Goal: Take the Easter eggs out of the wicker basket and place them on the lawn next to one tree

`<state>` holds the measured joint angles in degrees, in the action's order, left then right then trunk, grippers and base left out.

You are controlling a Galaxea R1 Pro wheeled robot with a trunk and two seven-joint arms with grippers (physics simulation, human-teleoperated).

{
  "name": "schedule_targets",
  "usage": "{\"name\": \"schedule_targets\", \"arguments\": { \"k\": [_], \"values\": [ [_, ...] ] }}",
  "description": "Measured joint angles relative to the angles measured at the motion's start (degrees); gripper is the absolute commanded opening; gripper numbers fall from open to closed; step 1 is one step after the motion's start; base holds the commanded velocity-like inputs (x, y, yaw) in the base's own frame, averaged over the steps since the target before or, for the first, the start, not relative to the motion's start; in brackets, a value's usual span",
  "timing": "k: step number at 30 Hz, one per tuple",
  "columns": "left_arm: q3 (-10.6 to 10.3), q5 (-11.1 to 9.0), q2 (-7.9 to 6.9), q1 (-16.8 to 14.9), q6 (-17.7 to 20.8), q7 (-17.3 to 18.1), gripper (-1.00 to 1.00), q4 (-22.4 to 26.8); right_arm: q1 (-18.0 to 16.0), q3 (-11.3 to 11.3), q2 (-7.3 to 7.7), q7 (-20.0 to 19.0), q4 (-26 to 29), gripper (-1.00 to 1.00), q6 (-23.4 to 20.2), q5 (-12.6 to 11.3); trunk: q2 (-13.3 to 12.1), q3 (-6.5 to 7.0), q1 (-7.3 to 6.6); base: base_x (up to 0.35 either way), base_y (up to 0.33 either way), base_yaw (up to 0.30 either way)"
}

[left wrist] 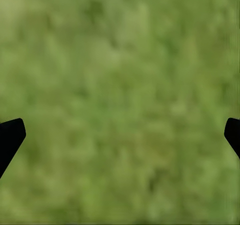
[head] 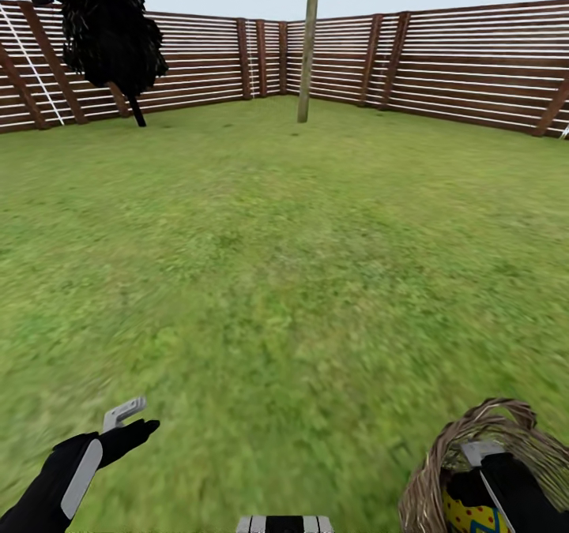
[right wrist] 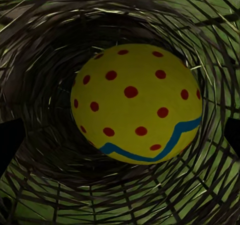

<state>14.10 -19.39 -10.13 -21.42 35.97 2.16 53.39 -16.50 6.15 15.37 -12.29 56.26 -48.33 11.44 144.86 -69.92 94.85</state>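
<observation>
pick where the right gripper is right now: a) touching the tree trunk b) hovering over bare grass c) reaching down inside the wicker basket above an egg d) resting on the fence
c: the right gripper sits inside the wicker basket, and its wrist view looks straight at a yellow Easter egg ringed by woven wall.

No readable text, label, brand, number or sign shows anywhere; the Easter egg bears only red dots and a blue zigzag band.

Head camera overlooks lawn; right wrist peers closely into wicker basket.
</observation>
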Motion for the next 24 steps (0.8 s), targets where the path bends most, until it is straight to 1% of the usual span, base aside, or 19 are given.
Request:
{"name": "schedule_targets", "arguments": {
  "k": [5,15,17,19,24],
  "values": [
    [0.01,-0.03,0.00,0.00,0.00,0.01,1.00,0.00,0.00,0.01,0.02,-0.02,0.66,1.00,0.01,0.01,0.07,-1.11,0.13,0.135,0.000,0.000],
    [-0.07,0.12,0.08,0.00,0.00,0.23,1.00,0.00,0.00,-0.01,0.03,0.00,0.97,1.00,0.02,0.08,0.20,-3.33,0.40,0.006,0.000,0.000],
    [-0.12,0.16,0.41,0.00,0.00,0.34,1.00,-0.11,0.00,0.01,0.03,0.00,0.97,1.00,0.02,0.08,0.23,-3.77,0.45,0.000,0.000,0.000],
    [-0.16,0.24,0.88,-0.01,0.00,0.38,1.00,-0.24,0.00,0.09,0.43,-0.04,1.04,1.00,0.02,0.10,0.26,-4.21,0.50,0.000,0.000,0.000],
    [-0.10,0.11,0.96,0.00,0.00,0.38,1.00,-0.26,-0.01,0.75,0.60,0.02,1.77,1.00,0.10,0.00,0.32,-5.32,0.63,0.000,0.000,0.000]
  ]
}}
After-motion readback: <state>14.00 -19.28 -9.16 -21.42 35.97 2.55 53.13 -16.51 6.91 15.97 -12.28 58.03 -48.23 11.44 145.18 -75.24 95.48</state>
